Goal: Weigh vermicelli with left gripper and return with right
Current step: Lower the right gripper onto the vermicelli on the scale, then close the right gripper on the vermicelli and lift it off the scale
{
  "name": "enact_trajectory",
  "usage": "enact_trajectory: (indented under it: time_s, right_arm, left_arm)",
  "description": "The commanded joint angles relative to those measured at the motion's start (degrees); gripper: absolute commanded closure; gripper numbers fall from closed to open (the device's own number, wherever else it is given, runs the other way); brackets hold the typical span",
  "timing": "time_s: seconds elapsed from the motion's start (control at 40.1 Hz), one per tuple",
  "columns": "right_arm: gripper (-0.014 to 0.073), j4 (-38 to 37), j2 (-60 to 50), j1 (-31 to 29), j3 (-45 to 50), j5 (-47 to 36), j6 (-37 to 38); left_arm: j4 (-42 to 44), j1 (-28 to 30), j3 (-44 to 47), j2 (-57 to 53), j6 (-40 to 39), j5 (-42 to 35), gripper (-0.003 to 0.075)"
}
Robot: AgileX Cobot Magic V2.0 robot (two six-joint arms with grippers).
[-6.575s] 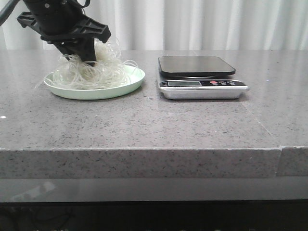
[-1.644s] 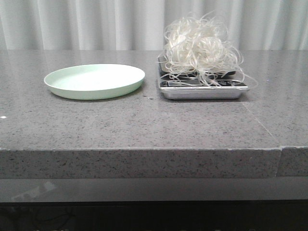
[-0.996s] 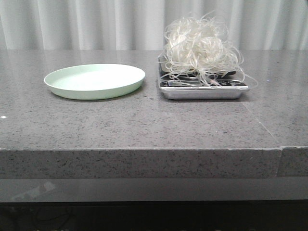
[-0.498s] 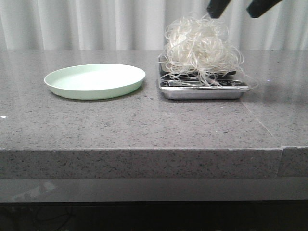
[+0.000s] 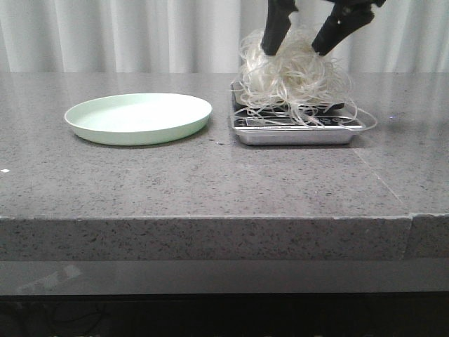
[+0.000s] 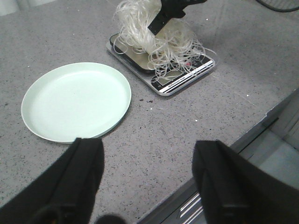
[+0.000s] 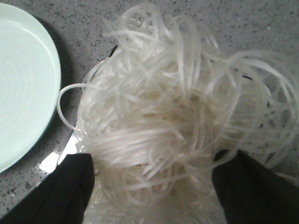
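Loose, fluffy tangle of translucent white vermicelli (image 5: 291,74) heaped on the flat silver kitchen scale (image 5: 297,130), directly beneath the black right hand (image 5: 303,43). Fingers spread, straddling the heap's crown, closed on nothing yet. Black left hand (image 6: 147,179) also spread and empty, well apart. Pale green round plate (image 5: 138,118) waiting bare, to the scale's left.

Matte black right gripper (image 5: 303,42) reaches down from twelve o'clock in the front view, its two angular fingers spread wide apart; the matte black left gripper (image 6: 147,179) hovers with fingers equally parted, holding nothing
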Motion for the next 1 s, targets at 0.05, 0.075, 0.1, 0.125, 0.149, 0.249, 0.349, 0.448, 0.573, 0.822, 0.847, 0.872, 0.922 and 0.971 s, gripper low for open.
enact_trajectory:
  time_s: [0.05, 0.075, 0.1, 0.125, 0.149, 0.249, 0.349, 0.448, 0.573, 0.822, 0.847, 0.872, 0.922, 0.971]
  right_arm:
    - [-0.0032, 0.49, -1.25, 0.13, -2.80, 0.11, -0.43]
    - [-0.0023, 0.49, -1.17, 0.13, -2.80, 0.11, -0.43]
    - [-0.0012, 0.49, -1.18, 0.13, -2.80, 0.11, -0.43]
    - [0.0011, 0.49, -1.10, 0.13, -2.80, 0.14, -0.43]
    - [0.0032, 0.49, -1.10, 0.13, -2.80, 0.14, -0.43]
    - [0.0177, 0.49, -1.10, 0.13, -2.80, 0.18, -0.43]
    - [0.0295, 0.49, -1.10, 0.13, -2.80, 0.18, -0.43]
    - [0.0373, 0.49, -1.10, 0.13, -2.80, 0.21, -0.43]
    - [0.0419, 0.49, -1.10, 0.13, -2.80, 0.80, -0.43]
    - [0.0428, 0.49, -1.68, 0.13, -2.88, 1.23, -0.43]
    - [0.0428, 0.49, -1.96, 0.28, -3.09, 1.23, -0.43]
    - [0.0428, 0.49, -2.18, 0.35, -3.31, 1.30, -0.43]
    - [0.0428, 0.49, -2.83, 0.63, -3.84, 1.35, -0.43]
    - [0.0428, 0.49, -3.49, 0.99, -4.55, 1.35, -0.43]
  left_arm:
    - [0.10, -0.46, -1.49, -0.06, -0.42, -4.20, 0.0220]
    - [0.10, -0.46, -1.49, -0.06, -0.42, -4.20, 0.0220]
    - [0.10, -0.46, -1.49, -0.06, -0.42, -4.20, 0.0220]
    - [0.10, -0.46, -1.49, -0.06, -0.42, -4.20, 0.0220]
    - [0.10, -0.46, -1.49, -0.06, -0.42, -4.20, 0.0220]
    - [0.10, -0.46, -1.49, -0.06, -0.42, -4.20, 0.0220]
    - [0.10, -0.46, -1.49, -0.06, -0.42, -4.20, 0.0220]
    - [0.10, -0.46, -1.49, -0.06, -0.42, -4.20, 0.0220]
    - [0.10, -0.46, -1.49, -0.06, -0.42, -4.20, 0.0220]
    - [0.10, -0.46, -1.49, -0.06, -0.42, -4.20, 0.0220]
    - [0.10, -0.46, -1.49, -0.06, -0.42, -4.20, 0.0220]
    - [0.10, -0.46, -1.49, -0.06, -0.42, -4.20, 0.0220]
    - [0.10, -0.46, -1.49, -0.06, -0.42, -4.20, 0.0220]
    - [0.10, -0.46, -1.49, -0.06, -0.42, -4.20, 0.0220]
